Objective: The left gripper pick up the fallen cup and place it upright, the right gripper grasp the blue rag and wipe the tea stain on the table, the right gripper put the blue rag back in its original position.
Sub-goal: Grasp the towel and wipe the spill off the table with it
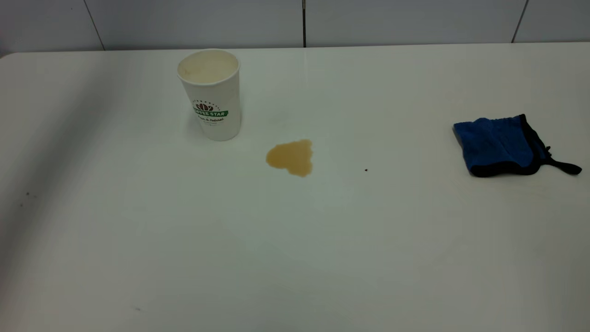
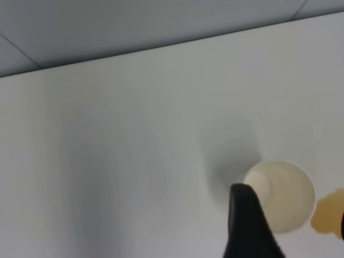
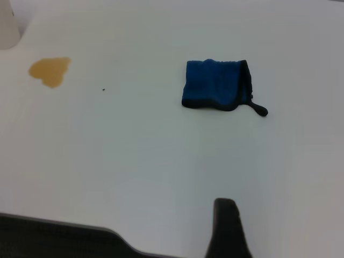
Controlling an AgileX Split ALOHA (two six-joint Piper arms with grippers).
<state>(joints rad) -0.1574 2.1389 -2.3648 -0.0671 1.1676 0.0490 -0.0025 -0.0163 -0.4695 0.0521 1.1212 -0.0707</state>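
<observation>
The white paper cup (image 1: 209, 92) with the green "COFFEE STAR" band stands upright at the back left of the table (image 1: 295, 258). The light-brown tea stain (image 1: 291, 157) lies just right of it, toward the front. The blue rag (image 1: 500, 145) with black trim lies flat at the far right. Neither gripper shows in the exterior view. My left gripper (image 2: 294, 228) is open and empty above the cup (image 2: 287, 193), beside the stain (image 2: 327, 213). Part of my right gripper (image 3: 226, 228) shows near the table's edge, well short of the rag (image 3: 216, 84) and the stain (image 3: 50, 70).
A tiny dark speck (image 1: 366, 170) lies between the stain and the rag. A grey panelled wall (image 1: 295, 20) runs behind the table's far edge. The table's near edge, with dark below it (image 3: 48, 239), shows in the right wrist view.
</observation>
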